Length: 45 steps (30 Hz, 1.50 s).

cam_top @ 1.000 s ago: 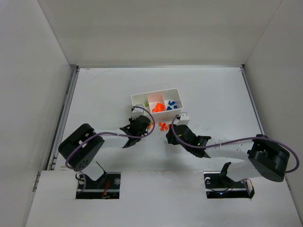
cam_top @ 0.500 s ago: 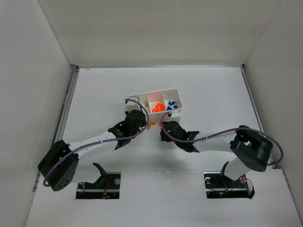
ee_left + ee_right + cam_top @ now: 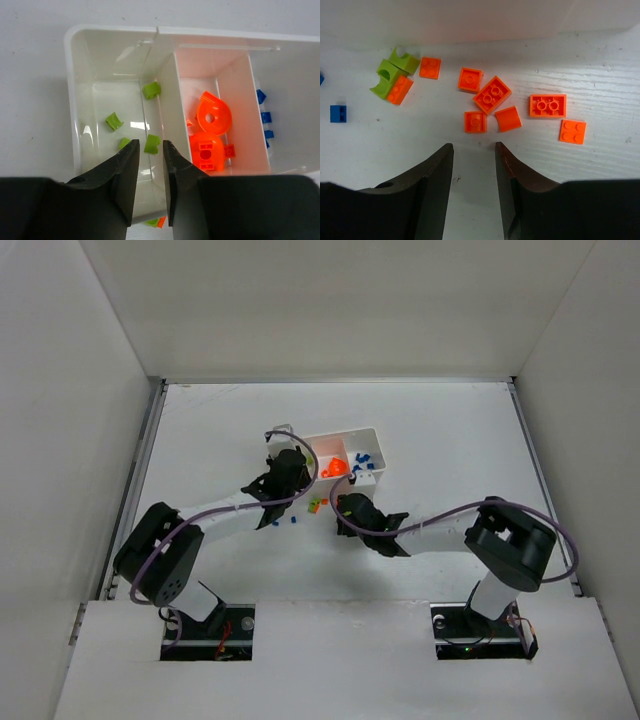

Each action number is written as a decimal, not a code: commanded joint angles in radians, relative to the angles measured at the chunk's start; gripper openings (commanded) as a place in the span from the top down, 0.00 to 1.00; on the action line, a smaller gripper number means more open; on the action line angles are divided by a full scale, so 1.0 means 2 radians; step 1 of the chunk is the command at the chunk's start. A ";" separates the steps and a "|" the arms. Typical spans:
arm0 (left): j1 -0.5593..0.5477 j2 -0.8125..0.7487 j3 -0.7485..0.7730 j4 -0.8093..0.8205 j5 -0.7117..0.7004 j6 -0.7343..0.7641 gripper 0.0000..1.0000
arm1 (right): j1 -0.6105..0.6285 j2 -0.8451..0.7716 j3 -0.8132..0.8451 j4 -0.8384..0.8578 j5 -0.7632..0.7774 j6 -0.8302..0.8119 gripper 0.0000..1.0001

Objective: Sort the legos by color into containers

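The white tray (image 3: 72,100) has three containers: lime legos (image 3: 114,121) on the left, orange pieces (image 3: 214,112) in the middle, blue ones (image 3: 265,117) on the right. My left gripper (image 3: 150,142) hangs over the left container, jaws a narrow gap apart. A lime lego (image 3: 152,139) lies loose just past the tips. My right gripper (image 3: 474,147) is open low over the table, nothing between its fingers. Several orange legos (image 3: 492,94) lie just ahead of it, with a lime pair (image 3: 390,77) and a blue one (image 3: 338,113) to the left.
In the top view the tray (image 3: 345,433) sits mid-table with the left gripper (image 3: 290,462) over its left end. The right gripper (image 3: 345,508) is just below it. Loose bricks (image 3: 318,505) lie between the two arms. White walls ring the table.
The left gripper moved up from the table to the tray's left container, and its jaws parted. The right gripper slid left and forward to the loose orange legos.
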 commanded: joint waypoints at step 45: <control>-0.060 -0.167 -0.131 -0.022 -0.095 -0.010 0.73 | -0.074 0.027 0.214 -0.026 -0.054 -0.101 0.68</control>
